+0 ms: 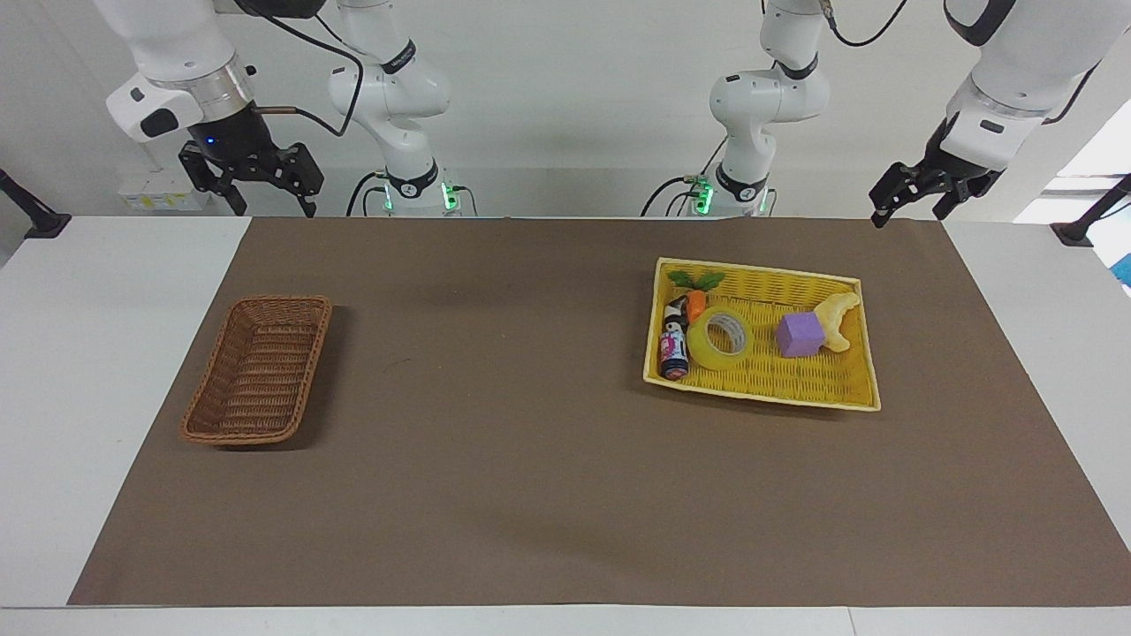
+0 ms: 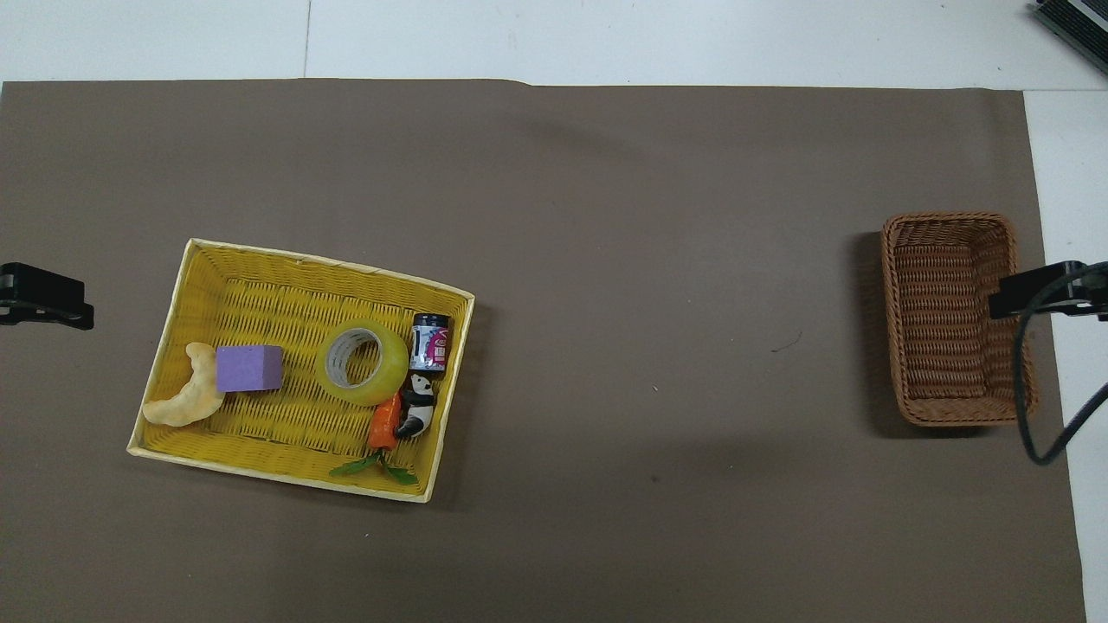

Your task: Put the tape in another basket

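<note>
The tape (image 1: 720, 338), a yellow roll with a pale core, lies flat in the yellow woven tray (image 1: 760, 269) toward the left arm's end of the table; it also shows in the overhead view (image 2: 362, 362). The brown wicker basket (image 1: 259, 369) stands empty toward the right arm's end, and shows in the overhead view (image 2: 952, 320). My left gripper (image 1: 910, 205) hangs open and empty high above the left arm's end of the table, apart from the tray. My right gripper (image 1: 274, 201) hangs open and empty high above the right arm's end of the table, apart from the basket. Only the gripper tips show from overhead.
In the tray with the tape lie a purple cube (image 1: 800, 335), a pale curved snack (image 1: 838, 316), a toy carrot (image 1: 695, 300), a panda figure (image 2: 419, 403) and a small can (image 1: 673, 352). A brown mat (image 1: 495, 442) covers the table.
</note>
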Robot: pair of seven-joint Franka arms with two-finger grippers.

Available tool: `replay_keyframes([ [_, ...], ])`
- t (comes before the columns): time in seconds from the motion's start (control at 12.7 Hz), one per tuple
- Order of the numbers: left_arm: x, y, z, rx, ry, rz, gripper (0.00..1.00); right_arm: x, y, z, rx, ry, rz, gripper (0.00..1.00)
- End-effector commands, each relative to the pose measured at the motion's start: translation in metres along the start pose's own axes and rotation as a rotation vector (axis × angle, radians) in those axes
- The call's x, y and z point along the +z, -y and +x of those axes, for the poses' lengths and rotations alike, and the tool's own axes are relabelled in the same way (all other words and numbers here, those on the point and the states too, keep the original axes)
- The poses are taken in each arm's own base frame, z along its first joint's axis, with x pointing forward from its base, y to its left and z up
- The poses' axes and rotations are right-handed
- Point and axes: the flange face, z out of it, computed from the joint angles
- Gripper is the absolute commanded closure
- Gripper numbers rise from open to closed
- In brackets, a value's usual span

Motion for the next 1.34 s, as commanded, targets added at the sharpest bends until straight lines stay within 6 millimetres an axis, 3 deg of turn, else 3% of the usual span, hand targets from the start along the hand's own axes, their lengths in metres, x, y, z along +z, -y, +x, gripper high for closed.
replay_keyframes([
  [0.0,-0.002,0.000,-0.007,-0.006,0.004,-0.011,0.00,-0.001,-0.003,-0.005,-0.018,0.000,0.001,0.00],
  [0.31,0.003,-0.001,-0.008,0.000,0.004,-0.026,0.00,-0.001,-0.003,-0.005,-0.018,0.000,0.001,0.00],
  [0.63,0.026,0.000,-0.010,-0.005,0.000,-0.031,0.00,-0.001,-0.004,-0.005,-0.016,0.000,0.001,0.00],
  [1.26,0.130,-0.005,0.007,-0.003,-0.052,-0.070,0.00,-0.001,-0.004,-0.005,-0.018,0.000,0.001,0.00],
])
